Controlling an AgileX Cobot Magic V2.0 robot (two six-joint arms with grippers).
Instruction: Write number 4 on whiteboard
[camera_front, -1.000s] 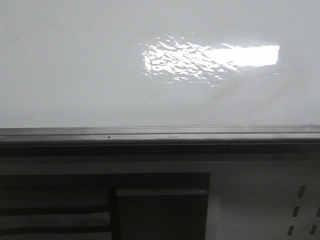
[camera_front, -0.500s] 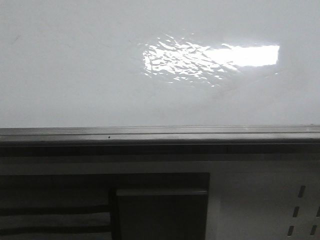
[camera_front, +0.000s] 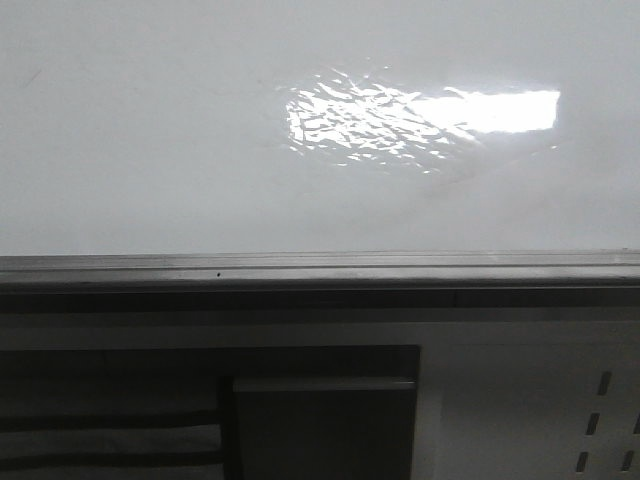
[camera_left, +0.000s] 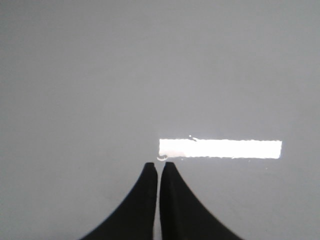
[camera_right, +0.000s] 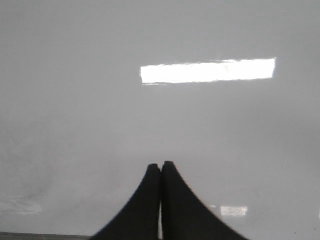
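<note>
Whiteboard (camera_front: 150, 130) fills the upper half of the front view, glossy and white, with a bright wrinkled glare (camera_front: 420, 122) right of centre. No marker stroke can be made out anywhere on it, so the number 4 does not show in any view. Its grey metal frame (camera_front: 320, 268) runs straight across the picture just below the white surface. Under the frame stands a grey cabinet (camera_front: 520, 400) with a dark panel (camera_front: 320, 425) set in it and a few small slots at the right side.

Neither arm appears in the front view. In the left wrist view the left gripper (camera_left: 158, 165) points at the board, its two black fingers (camera_left: 142, 200) pressed together at the tips with nothing between them; a long bar of reflected light lies just beyond the tips. In the right wrist view the right gripper (camera_right: 160, 164) is likewise closed tip to tip and empty, facing the plain white surface, with the light bar well apart from it.
</note>
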